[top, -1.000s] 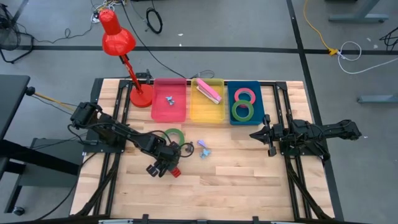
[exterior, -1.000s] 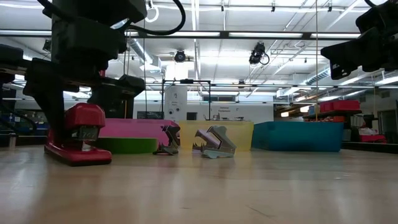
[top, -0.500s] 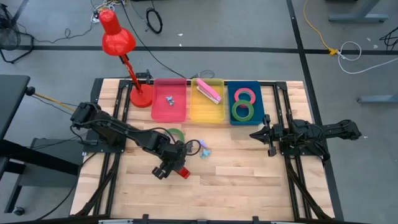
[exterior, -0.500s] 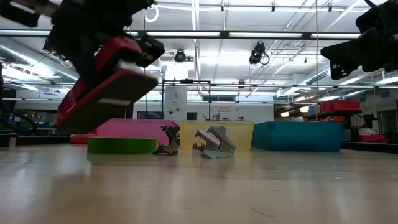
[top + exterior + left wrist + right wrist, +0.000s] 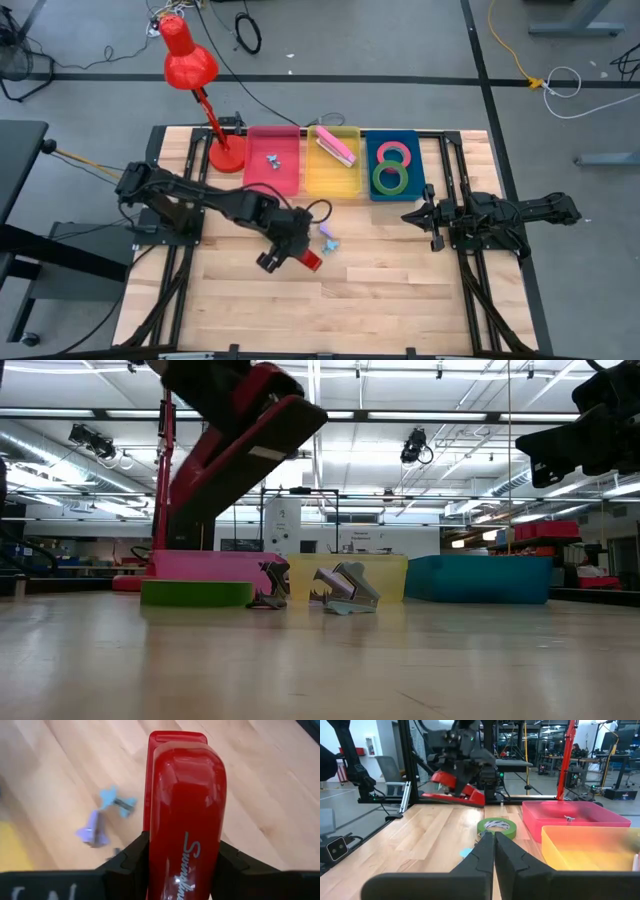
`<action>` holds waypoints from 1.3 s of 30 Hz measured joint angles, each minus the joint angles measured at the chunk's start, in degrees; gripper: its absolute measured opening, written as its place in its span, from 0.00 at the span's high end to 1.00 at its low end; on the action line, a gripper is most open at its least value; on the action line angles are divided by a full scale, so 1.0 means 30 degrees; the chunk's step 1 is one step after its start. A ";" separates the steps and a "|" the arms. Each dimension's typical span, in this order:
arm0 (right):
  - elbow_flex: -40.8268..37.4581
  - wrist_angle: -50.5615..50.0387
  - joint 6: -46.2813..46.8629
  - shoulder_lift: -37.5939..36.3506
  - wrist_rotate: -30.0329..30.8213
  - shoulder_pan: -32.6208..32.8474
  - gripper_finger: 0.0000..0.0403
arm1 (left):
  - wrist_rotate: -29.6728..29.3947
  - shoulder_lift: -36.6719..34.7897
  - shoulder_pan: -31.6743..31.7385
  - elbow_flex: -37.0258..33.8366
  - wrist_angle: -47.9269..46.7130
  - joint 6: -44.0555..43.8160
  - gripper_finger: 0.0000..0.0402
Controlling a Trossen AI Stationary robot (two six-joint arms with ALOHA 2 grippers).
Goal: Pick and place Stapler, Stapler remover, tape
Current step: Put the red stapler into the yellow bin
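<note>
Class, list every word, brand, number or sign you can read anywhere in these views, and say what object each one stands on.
"Swingline": silver script, its end cut off by the picture's edge, on the top of the red stapler held in the left gripper.
White marks on the dark gripper body at the left wrist view's lower corner: cut off, unreadable.
Nothing else legible: no readable text on the bins, tape rings or lamp.

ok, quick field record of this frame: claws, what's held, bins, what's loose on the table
left claw: shut on red stapler, lifted off the table
right claw: shut, empty, at the right side
pink bin: small staple remover inside
yellow bin: pink stapler
blue bin: red-pink tape ring, green tape ring
loose on table: green tape, three staple removers
</note>
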 joint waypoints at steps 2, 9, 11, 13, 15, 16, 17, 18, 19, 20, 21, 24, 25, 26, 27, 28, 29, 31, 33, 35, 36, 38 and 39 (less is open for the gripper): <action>0.0000 0.0000 0.0002 0.0000 0.0000 -0.0007 0.96 | -0.0040 0.0000 0.0424 0.0337 0.0034 0.0865 0.63; 0.0000 0.0000 -0.0004 0.0000 0.0000 0.0000 0.96 | -0.0742 0.0000 0.2115 0.1021 -0.0041 0.3209 0.62; 0.0000 0.0000 0.0002 0.0000 0.0000 0.0000 0.96 | -0.0752 0.0000 0.2644 0.1200 -0.0347 0.3879 0.62; 0.0000 0.0000 -0.0002 0.0000 0.0000 0.0000 0.96 | -0.0774 0.0000 0.3183 0.1362 -0.0437 0.4521 0.62; 0.0000 0.0000 0.0000 0.0000 0.0000 0.0000 0.96 | -0.0764 0.0000 0.3685 0.1538 -0.0298 0.5231 0.62; 0.0000 -0.0001 0.0000 0.0000 0.0000 -0.0006 0.96 | -0.0793 0.0000 0.3927 0.1620 -0.0291 0.5565 0.62; 0.0000 -0.0002 -0.0003 0.0000 0.0000 -0.0007 0.96 | -0.0808 0.0000 0.4175 0.1697 -0.0288 0.5911 0.62; 0.0000 0.0000 -0.0001 -0.0003 0.0000 -0.0004 0.96 | -0.0822 0.0000 0.4411 0.1770 -0.0258 0.6089 0.63; 0.0000 -0.0004 -0.0001 0.0000 0.0000 -0.0004 0.96 | -0.0812 0.0007 0.4643 0.1833 -0.0194 0.6357 0.63; 0.0000 0.0000 -0.0005 0.0000 0.0000 -0.0002 0.96 | -0.0813 0.0007 0.4883 0.1930 -0.0178 0.6519 0.63; 0.0000 0.0000 -0.0005 -0.0001 0.0000 -0.0007 0.96 | -0.0780 0.0007 0.5118 0.2025 -0.0171 0.6836 0.63; 0.0000 0.0000 -0.0004 0.0000 0.0000 0.0000 0.96 | -0.0750 0.0007 0.5778 0.2318 -0.0192 0.7605 0.63; 0.0000 -0.0007 -0.0004 0.0000 0.0000 -0.0007 0.96 | -0.0736 0.0007 0.5985 0.2473 -0.0218 0.7890 0.62; 0.0000 0.0000 -0.0005 -0.0003 0.0000 -0.0001 0.96 | -0.0750 0.0007 0.6160 0.2692 -0.0218 0.8031 0.62; 0.0000 0.0000 0.0001 -0.0001 0.0000 -0.0001 0.96 | -0.0743 0.0007 0.6338 0.2936 -0.0183 0.8261 0.63; 0.0000 0.0000 -0.0005 -0.0002 0.0000 -0.0007 0.96 | -0.0750 0.0007 0.6500 0.3183 -0.0154 0.8406 0.63; 0.0000 0.0000 0.0002 -0.0002 0.0000 -0.0007 0.96 | -0.0746 0.0007 0.6657 0.3462 -0.0132 0.8483 0.63; 0.0000 -0.0002 -0.0001 -0.0004 0.0000 -0.0004 0.96 | -0.0750 0.0007 0.6998 0.4038 -0.0123 0.8555 0.63; 0.0000 0.0000 -0.0005 0.0000 0.0000 -0.0005 0.96 | -0.0729 0.0007 0.7329 0.4714 -0.0055 0.8466 0.63; 0.0000 -0.0006 0.0002 0.0000 0.0000 -0.0001 0.96 | -0.0689 0.0026 0.7654 0.5390 0.0169 0.8417 0.63; 0.0000 0.0000 -0.0005 0.0000 0.0000 -0.0007 0.96 | -0.0695 0.0044 0.7821 0.5745 0.0183 0.8414 0.63; 0.0000 0.0000 -0.0005 0.0000 0.0000 0.0000 0.96 | -0.0640 0.0058 0.8116 0.6359 0.0236 0.8308 0.63; 0.0000 0.0000 0.0002 0.0000 0.0000 -0.0007 0.96 | -0.0394 0.0058 0.8267 0.6591 0.0467 0.8308 0.63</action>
